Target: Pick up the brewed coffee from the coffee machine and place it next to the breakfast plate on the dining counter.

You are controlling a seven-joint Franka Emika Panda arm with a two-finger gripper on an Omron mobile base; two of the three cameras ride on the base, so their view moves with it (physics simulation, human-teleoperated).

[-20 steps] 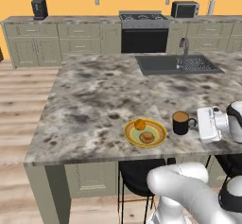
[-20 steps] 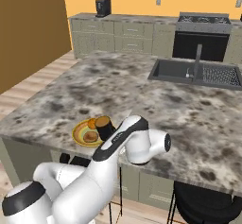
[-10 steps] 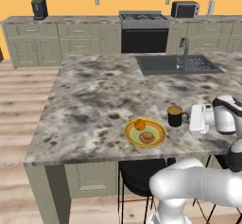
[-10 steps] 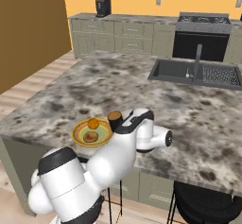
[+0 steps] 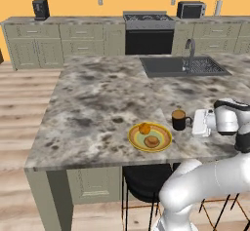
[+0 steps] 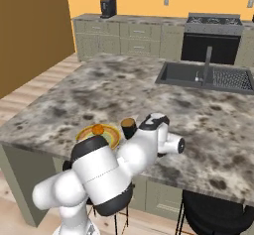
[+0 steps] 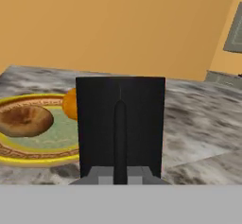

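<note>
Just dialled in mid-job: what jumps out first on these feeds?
The black coffee mug stands on the dining counter just right of the yellow breakfast plate, with the white arm's gripper at its handle, jaws shut. In the hand view the mug looms close, the plate beside it.

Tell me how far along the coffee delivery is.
Done: the black coffee mug is away from the coffee machine and sits on the dining counter just right of the breakfast plate. In hand: the gripper is shut on the mug's handle. Left: release the mug and back the arm away.
</note>
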